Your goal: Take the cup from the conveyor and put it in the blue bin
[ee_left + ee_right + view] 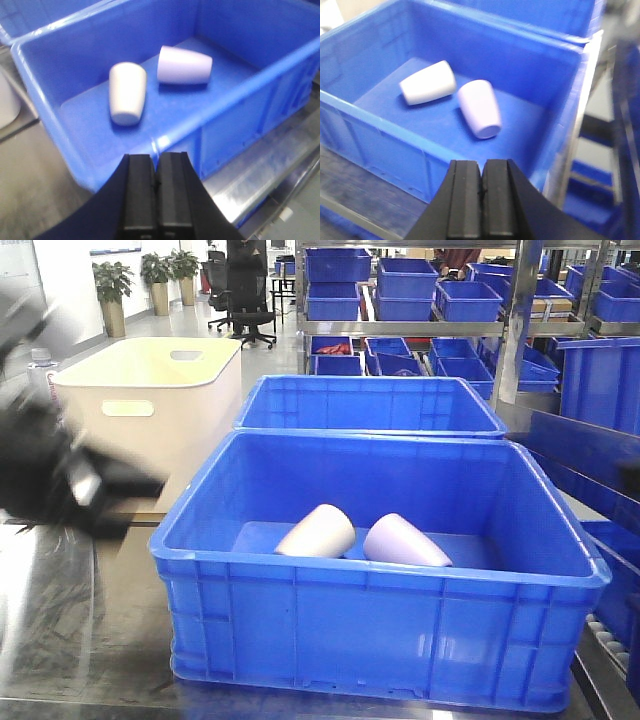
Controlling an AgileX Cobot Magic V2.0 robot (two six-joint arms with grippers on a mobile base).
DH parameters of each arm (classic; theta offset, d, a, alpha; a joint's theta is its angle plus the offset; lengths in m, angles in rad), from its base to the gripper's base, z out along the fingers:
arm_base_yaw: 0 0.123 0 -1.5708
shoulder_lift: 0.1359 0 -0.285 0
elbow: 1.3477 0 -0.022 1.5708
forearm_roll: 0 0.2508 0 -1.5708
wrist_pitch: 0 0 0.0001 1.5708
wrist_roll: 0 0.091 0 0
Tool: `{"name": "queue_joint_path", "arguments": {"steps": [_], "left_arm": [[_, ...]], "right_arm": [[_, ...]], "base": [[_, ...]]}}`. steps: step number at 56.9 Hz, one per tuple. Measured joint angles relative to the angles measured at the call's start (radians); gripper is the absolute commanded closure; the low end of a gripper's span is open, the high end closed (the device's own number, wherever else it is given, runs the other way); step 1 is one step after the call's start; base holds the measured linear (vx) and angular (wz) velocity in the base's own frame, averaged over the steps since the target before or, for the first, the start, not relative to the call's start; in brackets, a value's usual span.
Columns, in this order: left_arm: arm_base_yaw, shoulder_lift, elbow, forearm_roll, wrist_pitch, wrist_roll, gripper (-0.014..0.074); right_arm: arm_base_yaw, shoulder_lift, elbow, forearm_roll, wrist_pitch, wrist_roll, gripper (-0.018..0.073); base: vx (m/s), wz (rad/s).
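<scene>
The blue bin (pixel 380 580) stands in the middle of the steel table. Two cups lie on their sides inside it: a white cup (pixel 316 531) and a lilac cup (pixel 404 541). My left gripper (pixel 156 157) is shut and empty, just outside the bin's near rim (pixel 185 131), with the white cup (pixel 127 93) and lilac cup (pixel 184 65) beyond it. My right gripper (pixel 483 162) is shut and empty, outside the bin's rim (pixel 395 125), facing the white cup (pixel 428 82) and lilac cup (pixel 479 108). My left arm (pixel 70 485) is a dark blur left of the bin. The conveyor is out of view.
A cream tub with handle cut-outs (pixel 150 390) stands at the back left. A second blue bin (pixel 370 405) sits right behind the first. Shelves of smaller blue bins (pixel 440 290) fill the back right. A bottle (pixel 40 365) stands by the tub.
</scene>
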Motion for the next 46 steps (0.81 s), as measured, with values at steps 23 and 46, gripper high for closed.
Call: {"name": "queue_joint_path", "arguments": {"steps": [23, 46], "left_arm": [[0.000, -0.544, 0.800, -0.187, -0.358, 0.088, 0.0598], [0.000, -0.554, 0.821, -0.190, -0.279, 0.088, 0.0598]], "right_arm": [[0.000, -0.486, 0.749, -0.023, -0.482, 0.084, 0.0568], [0.000, -0.486, 0.768, -0.009, -0.496, 0.091, 0.0568]], "base": [[0.00, 0.00], [0.00, 0.00]]}}
